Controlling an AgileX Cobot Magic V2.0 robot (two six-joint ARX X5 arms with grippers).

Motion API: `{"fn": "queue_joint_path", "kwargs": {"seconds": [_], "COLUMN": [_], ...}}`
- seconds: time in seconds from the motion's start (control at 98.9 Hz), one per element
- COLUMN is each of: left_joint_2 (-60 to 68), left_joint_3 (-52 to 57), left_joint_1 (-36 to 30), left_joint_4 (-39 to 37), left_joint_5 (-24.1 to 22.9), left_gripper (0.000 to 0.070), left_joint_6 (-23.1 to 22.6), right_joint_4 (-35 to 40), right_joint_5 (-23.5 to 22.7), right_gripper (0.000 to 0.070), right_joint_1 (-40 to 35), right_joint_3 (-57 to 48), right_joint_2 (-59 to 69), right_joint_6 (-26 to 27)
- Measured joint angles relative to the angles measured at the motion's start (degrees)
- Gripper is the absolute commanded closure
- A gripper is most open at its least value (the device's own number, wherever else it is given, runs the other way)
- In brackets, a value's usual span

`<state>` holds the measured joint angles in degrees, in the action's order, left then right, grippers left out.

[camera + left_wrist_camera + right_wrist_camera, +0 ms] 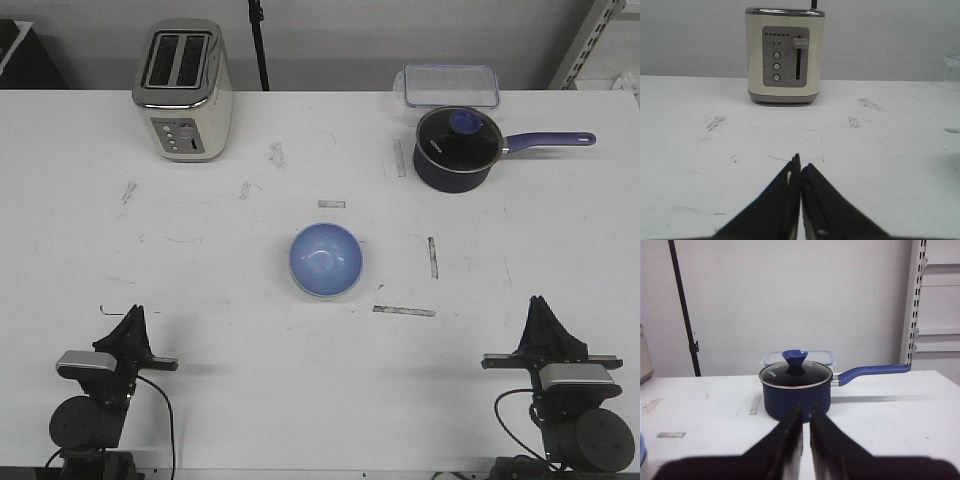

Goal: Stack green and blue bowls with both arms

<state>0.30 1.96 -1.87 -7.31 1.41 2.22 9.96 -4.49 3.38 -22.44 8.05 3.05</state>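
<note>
Lower left of the front view: the left gripper point(133, 312) is seen resting low near the table's front edge, nothing held; in the left wrist view its fingers point(785, 200) are pressed together at the tips, with only a hairline seam between them.

Lower right of the front view: the right gripper point(540, 302) is raised higher, also near the front edge, nothing held; in the right wrist view its fingers point(787, 440) are drawn in with a thin slit left between them.

Centre of the front view: the blue bowl point(326, 260) is found upright on the white table point(200, 300), mouth up, well apart from both grippers. A paler rim is glimpsed beneath its lower edge (whether this belongs to a green bowl under it cannot be told). Short strips of tape point(404, 311) are noted on the table to its right and above it.

Upper left of the front view: a cream toaster point(184, 90) is stood upright, slots up, with its control panel turned toward the left gripper.

Upper right of the front view: a dark navy saucepan point(457, 150) with a glass lid is recorded, its blue handle point(550, 141) pointing right. Just behind it a clear plastic container point(451, 85) is set at the table's far edge.
</note>
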Motion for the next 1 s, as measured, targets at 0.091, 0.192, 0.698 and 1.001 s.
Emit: {"fn": "queue_joint_path", "kwargs": {"seconds": [0.091, 0.192, 0.698, 1.001], "left_joint_2": [0.0, 0.0, 0.0, 0.0], "left_joint_3": [0.0, 0.0, 0.0, 0.0], "left_joint_1": [0.0, 0.0, 0.0, 0.0], "left_joint_4": [0.0, 0.0, 0.0, 0.0], "left_joint_5": [0.0, 0.0, 0.0, 0.0], "left_gripper": [0.0698, 0.0698, 0.0697, 0.0698], "left_joint_6": [0.0, 0.0, 0.0, 0.0], "right_joint_4": [0.0, 0.0, 0.0, -1.1], "right_joint_5": [0.0, 0.0, 0.0, 0.0], "right_gripper": [0.0685, 0.0685, 0.0685, 0.0685], "right_joint_1": [0.0, 0.0, 0.0, -1.0], "right_joint_3": [0.0, 0.0, 0.0, 3.0], "right_joint_2": [0.0, 0.0, 0.0, -4.0], "right_joint_6": [0.0, 0.0, 0.0, -0.3]}}
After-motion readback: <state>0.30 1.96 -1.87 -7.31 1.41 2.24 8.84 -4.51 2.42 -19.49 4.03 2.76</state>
